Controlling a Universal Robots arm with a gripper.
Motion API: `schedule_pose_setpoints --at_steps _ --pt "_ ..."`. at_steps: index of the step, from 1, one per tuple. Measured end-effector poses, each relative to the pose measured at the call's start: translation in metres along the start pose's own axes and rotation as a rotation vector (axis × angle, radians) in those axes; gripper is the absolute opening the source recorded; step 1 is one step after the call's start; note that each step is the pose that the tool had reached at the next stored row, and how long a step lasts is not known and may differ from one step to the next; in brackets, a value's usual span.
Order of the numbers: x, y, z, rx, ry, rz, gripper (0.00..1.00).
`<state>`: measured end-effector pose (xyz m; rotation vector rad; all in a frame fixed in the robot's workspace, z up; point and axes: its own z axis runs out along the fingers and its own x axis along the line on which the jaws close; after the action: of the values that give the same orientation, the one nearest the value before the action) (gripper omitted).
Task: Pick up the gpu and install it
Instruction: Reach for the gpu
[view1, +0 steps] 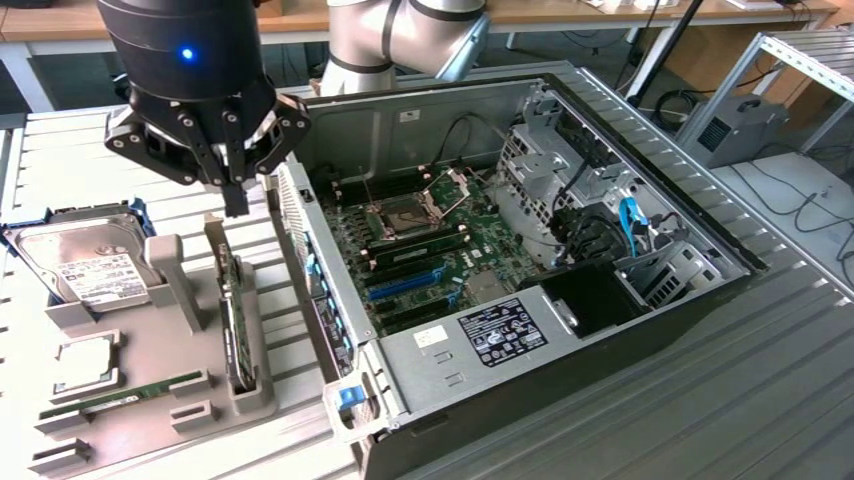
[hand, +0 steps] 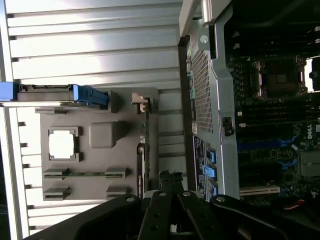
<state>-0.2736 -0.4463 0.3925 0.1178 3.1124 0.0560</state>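
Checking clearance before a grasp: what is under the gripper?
The gpu, standing on edge in the grey holder, sits below the gripper. Its lower edge is hidden in the slot.

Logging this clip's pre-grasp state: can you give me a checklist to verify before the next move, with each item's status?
1. Graphics card stands on edge in the gray holder: ok.
2. Hand hovers over the card's end: ok.
3. Hand open wide enough for the card: not ok, shut.
4. Card gripped: not ok.
5. Computer case open, blue slots exposed: ok.
6. Slots free of debris: cannot tell.
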Motion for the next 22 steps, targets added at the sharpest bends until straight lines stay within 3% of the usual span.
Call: schedule_pose_setpoints --at_steps 22 --pt "-0.0008 -0.0103 -0.0003 0.0006 0.0 0.0 0.11"
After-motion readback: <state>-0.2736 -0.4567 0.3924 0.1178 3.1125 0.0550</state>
